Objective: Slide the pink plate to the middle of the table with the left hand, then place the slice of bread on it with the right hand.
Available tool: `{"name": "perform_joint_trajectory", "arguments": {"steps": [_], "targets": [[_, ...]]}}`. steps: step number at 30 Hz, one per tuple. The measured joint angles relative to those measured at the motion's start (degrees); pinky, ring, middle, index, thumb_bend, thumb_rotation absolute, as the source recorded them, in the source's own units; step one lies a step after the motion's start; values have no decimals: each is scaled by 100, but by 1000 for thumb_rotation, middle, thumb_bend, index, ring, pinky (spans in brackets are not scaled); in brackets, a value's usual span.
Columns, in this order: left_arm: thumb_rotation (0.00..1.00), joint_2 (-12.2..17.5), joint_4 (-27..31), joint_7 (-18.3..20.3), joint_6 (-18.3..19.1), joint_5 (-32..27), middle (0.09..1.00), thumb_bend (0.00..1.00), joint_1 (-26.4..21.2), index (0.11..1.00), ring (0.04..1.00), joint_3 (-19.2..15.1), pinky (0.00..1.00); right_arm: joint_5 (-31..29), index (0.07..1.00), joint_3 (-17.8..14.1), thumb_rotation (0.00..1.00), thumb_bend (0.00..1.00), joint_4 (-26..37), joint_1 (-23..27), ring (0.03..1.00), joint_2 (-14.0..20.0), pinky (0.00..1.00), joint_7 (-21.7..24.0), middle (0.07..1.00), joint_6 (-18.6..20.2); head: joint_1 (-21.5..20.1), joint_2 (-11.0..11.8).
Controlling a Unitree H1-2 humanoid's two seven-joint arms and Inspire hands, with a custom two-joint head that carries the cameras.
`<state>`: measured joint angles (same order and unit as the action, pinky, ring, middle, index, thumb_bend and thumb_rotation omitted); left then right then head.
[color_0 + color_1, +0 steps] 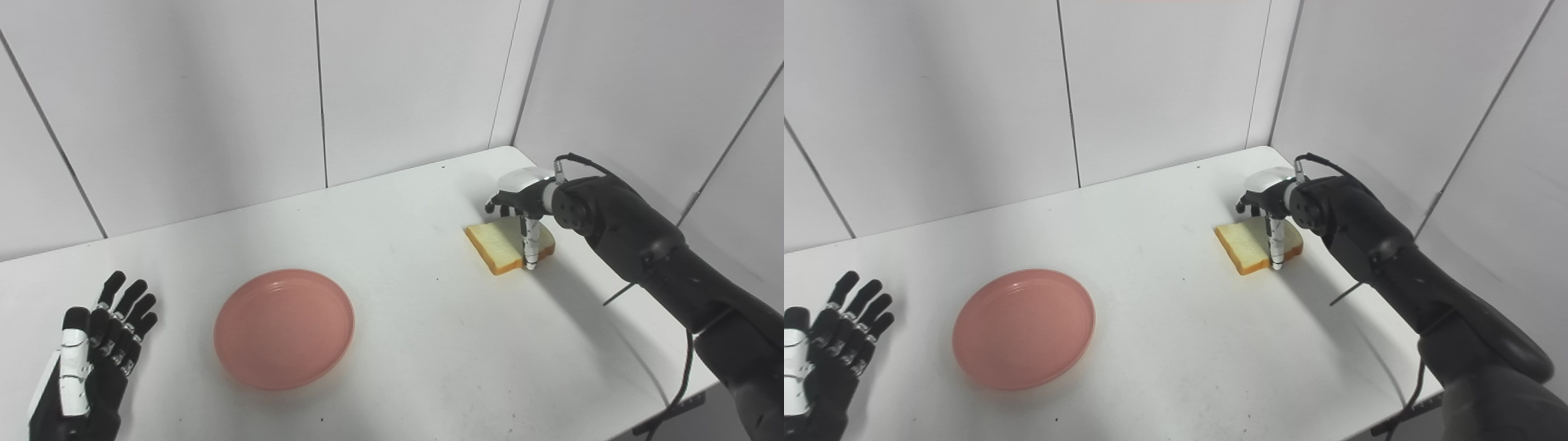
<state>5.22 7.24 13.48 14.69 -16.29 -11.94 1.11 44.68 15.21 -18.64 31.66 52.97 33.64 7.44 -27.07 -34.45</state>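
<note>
The pink plate [283, 327] lies flat on the white table [416, 343], left of centre, with nothing on it. My left hand [92, 361] rests open at the table's near left corner, a hand's width left of the plate and not touching it. The slice of bread [499, 244] lies on the table at the right, towards the back. My right hand [520, 205] hovers over it, palm down. Its thumb [531, 248] points straight down at the slice's near right edge, and its fingers [497, 205] curl behind the far edge. The slice is not lifted.
White wall panels [245, 92] close the table at the back and on the right, just behind the bread. The table's right edge [649, 343] runs under my right forearm, where a black cable [683, 380] hangs.
</note>
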Motion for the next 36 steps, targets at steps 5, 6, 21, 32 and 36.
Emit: {"name": "perform_joint_trajectory", "arguments": {"steps": [5,6,21,32,36], "targets": [[1000,-3,-1,4,-1,0,964,702,0,969,962,7,976,-142,494,-59,0,528,-23,-78,494,-87,451,-322,486,-65,9,9],[1000,-4,-3,4,-1,0,964,701,0,968,962,7,975,-153,495,-60,0,528,-31,-78,495,-87,449,-324,484,-65,17,17],[1000,-45,-41,-7,-6,10,964,707,0,971,959,14,976,-416,505,-166,0,527,-35,-77,495,-97,452,-343,476,-77,245,158],[951,-371,-81,-215,-73,348,967,721,1,961,959,138,962,-886,522,-678,0,517,709,-47,403,76,437,-160,475,-3,1097,255],[940,-512,-115,-312,-85,512,969,738,0,967,963,206,973,-963,519,-682,0,516,907,115,403,98,435,-72,488,-6,1274,264]]}}
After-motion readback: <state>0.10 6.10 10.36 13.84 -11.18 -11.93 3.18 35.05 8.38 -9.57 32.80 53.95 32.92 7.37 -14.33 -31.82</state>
